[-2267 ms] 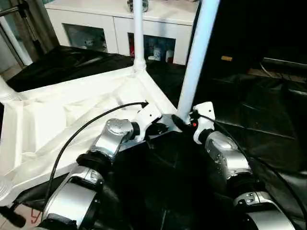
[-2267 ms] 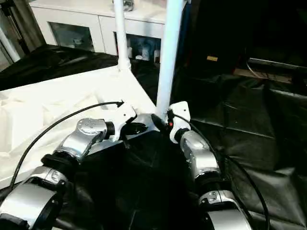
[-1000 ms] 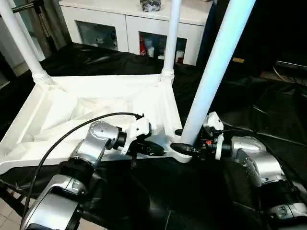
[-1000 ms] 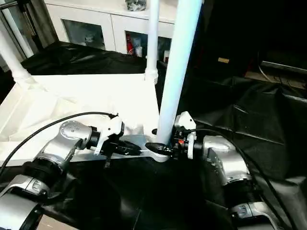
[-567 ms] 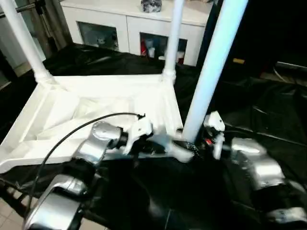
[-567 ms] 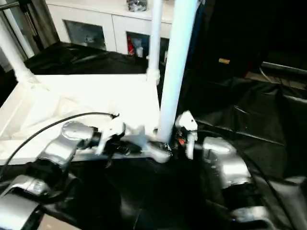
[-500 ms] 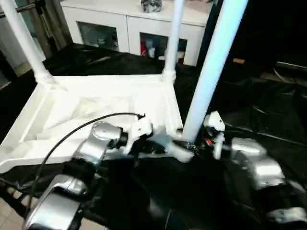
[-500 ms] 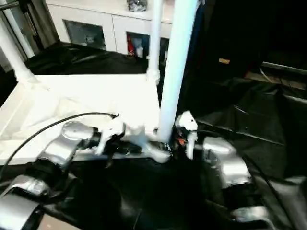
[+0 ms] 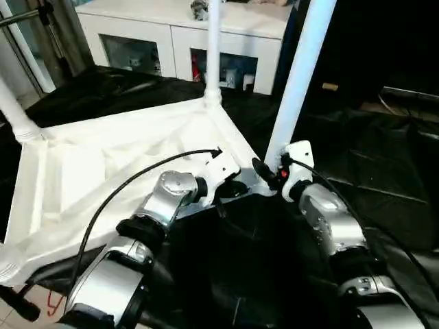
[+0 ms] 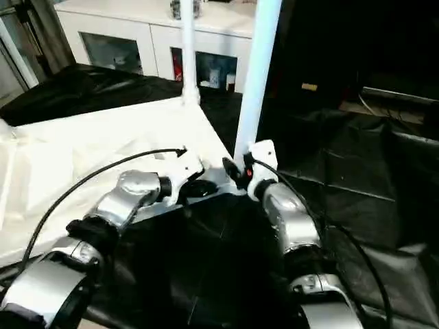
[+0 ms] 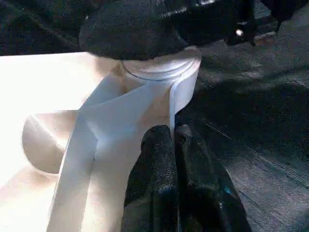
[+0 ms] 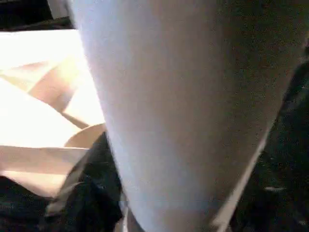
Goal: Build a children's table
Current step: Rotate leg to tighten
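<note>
Table top (image 9: 103, 171) upside down, left and centre of frame, on black sheet (image 9: 384, 164). We see near leg (image 9: 296, 75) upright in centre corner socket. Right gripper (image 9: 264, 171) pinching leg base. Left gripper (image 11: 175, 140) fingers pressed together on top's rim.

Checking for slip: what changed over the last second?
The table turned anticlockwise on the cloth; the right forearm swung in toward the robot. The left gripper stayed pinched on the near corner, the right gripper at its leg's base.
</note>
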Available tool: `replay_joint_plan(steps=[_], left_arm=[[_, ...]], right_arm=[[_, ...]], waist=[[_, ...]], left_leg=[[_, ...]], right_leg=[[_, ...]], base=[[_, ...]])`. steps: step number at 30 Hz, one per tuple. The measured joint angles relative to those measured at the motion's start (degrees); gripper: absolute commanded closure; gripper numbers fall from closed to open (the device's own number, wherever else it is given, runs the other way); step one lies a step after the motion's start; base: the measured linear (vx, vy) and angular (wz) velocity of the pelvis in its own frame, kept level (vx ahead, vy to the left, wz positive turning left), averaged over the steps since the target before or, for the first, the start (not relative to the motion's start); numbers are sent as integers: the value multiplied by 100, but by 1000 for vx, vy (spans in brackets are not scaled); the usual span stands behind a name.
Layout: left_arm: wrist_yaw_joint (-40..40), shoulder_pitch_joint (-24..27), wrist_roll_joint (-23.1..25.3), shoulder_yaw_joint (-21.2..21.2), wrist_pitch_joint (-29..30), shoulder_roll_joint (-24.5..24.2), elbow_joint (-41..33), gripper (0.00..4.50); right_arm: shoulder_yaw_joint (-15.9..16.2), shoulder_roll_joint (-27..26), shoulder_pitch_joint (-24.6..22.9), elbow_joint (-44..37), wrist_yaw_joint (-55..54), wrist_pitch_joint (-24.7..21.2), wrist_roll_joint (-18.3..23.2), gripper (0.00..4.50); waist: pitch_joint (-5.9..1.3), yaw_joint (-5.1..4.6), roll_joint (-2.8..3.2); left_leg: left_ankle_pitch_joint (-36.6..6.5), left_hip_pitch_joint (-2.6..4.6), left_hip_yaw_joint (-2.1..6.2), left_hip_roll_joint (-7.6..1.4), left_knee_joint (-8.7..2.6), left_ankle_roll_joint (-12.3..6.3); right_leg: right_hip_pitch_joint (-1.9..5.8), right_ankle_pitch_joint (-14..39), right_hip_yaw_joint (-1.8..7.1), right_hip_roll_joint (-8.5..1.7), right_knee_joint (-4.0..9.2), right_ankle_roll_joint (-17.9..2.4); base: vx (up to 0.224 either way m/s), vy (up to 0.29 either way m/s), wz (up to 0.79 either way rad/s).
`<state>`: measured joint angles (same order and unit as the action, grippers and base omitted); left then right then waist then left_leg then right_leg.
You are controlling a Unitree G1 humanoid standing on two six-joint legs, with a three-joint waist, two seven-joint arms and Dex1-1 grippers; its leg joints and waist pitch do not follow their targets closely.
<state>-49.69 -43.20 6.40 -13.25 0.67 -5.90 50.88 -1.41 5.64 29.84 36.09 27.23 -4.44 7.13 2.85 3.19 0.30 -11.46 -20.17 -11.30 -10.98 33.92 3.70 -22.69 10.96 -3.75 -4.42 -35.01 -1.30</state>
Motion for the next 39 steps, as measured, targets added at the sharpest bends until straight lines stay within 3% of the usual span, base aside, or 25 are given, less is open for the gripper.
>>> replay_joint_plan(steps=[5, 14, 22, 30, 39], left_arm=[[-159, 1, 1, -29, -101, -32, 0, 450], [-1064, 154, -93, -115, -323, -297, -239, 450], [-2168, 431, -300, -178, -487, -701, -617, 450], [-2543, 587, -399, -190, -499, -947, -867, 450], [-2587, 643, -408, -197, -484, -929, -987, 450]], right_arm=[[6, 207, -133, -166, 598, -3, 11, 117], [236, 1049, -492, -699, 2364, -291, 406, 117], [690, 1579, -597, -1009, 3752, -565, 575, 117], [758, 1671, -707, -1216, 4100, -806, 688, 191], [797, 1769, -776, -1472, 4135, -883, 673, 233]], waist=[[1, 21, 0], [5, 52, 6], [8, 71, 7], [10, 87, 3], [10, 126, 3]], left_leg=[[0, -5, -1, 0, -3, 0], [0, -24, -1, -2, -4, -4], [0, -28, -3, -5, -3, -4], [0, -38, -3, -6, -4, -4], [0, -36, -5, -6, -3, -4]], right_leg=[[-3, 1, 0, 0, 3, 1], [-14, 4, -4, 0, 5, 5], [-21, 4, -7, 0, 3, 5], [-34, 6, -7, 0, 3, 8], [-33, 6, -5, 0, 3, 8]], base=[[0, 0, 0], [0, 0, 0], [0, 0, 0], [0, 0, 0], [0, 0, 0]])
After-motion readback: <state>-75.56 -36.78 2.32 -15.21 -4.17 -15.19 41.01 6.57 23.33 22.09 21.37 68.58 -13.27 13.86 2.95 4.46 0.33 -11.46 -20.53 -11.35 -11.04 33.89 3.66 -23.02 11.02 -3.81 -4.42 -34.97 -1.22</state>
